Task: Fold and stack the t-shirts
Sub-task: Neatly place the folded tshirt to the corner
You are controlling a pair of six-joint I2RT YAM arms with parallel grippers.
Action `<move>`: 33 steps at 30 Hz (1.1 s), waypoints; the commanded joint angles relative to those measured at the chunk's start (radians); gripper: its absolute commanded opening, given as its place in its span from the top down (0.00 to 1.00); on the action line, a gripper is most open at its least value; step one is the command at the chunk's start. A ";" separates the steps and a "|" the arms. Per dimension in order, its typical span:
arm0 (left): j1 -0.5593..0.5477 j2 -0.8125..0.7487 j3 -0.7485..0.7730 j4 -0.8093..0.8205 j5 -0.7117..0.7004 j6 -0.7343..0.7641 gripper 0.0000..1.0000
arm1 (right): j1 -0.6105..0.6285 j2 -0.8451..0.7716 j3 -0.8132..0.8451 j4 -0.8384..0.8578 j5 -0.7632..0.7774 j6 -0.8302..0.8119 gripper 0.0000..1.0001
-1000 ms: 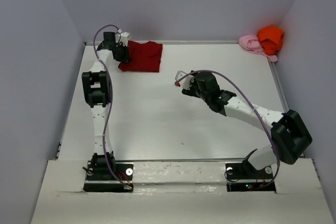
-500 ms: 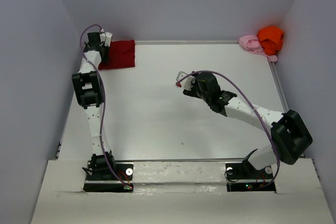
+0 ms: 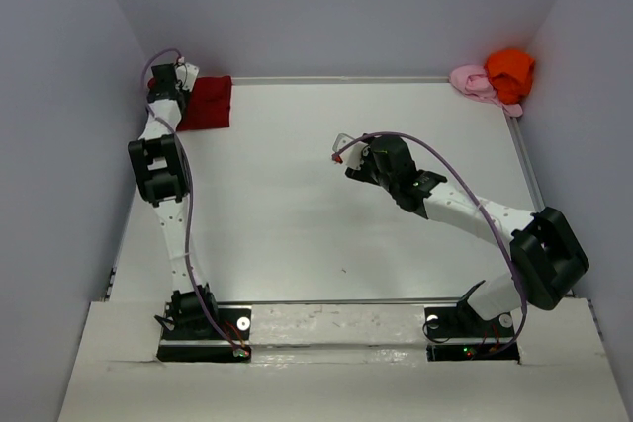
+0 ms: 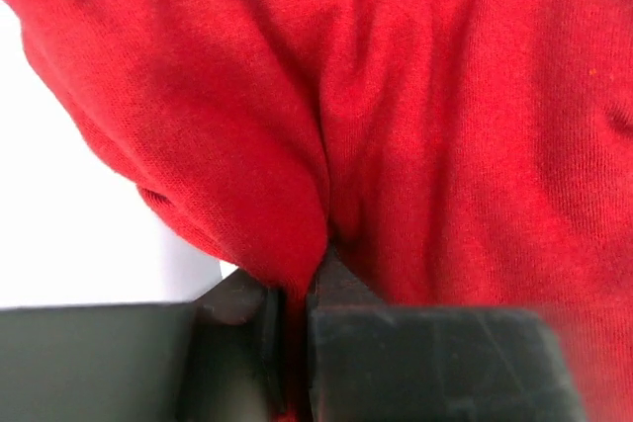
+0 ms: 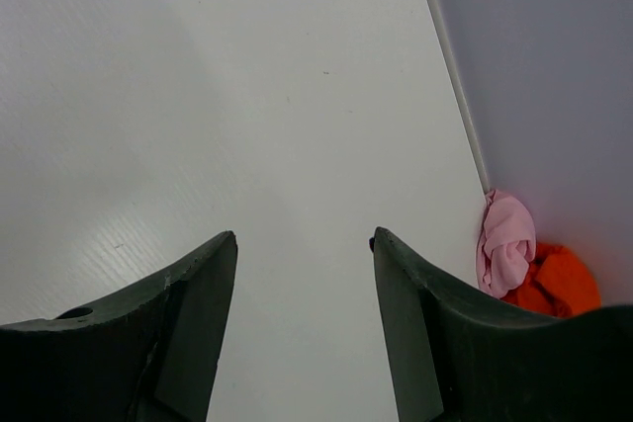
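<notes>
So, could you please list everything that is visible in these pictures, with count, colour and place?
dark red t-shirt: one, dark red, gathered compactly at the far left corner of the table
orange t-shirt: one, bright orange, bunched in the far right corner
pink t-shirt: one, pale pink, bunched, touching the orange t-shirt, on its left in the top view
table: one, white, under everything
walls: three, pale grey-lilac, around the table
cables: two, purple, one along each arm
left hand: one, black, shut on the dark red t-shirt
right hand: one, black, open and empty, over the middle of the table
</notes>
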 commanded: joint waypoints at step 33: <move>0.017 -1.175 -1.163 0.674 0.569 -0.478 0.08 | -0.570 -0.202 0.007 0.020 -0.588 0.335 0.38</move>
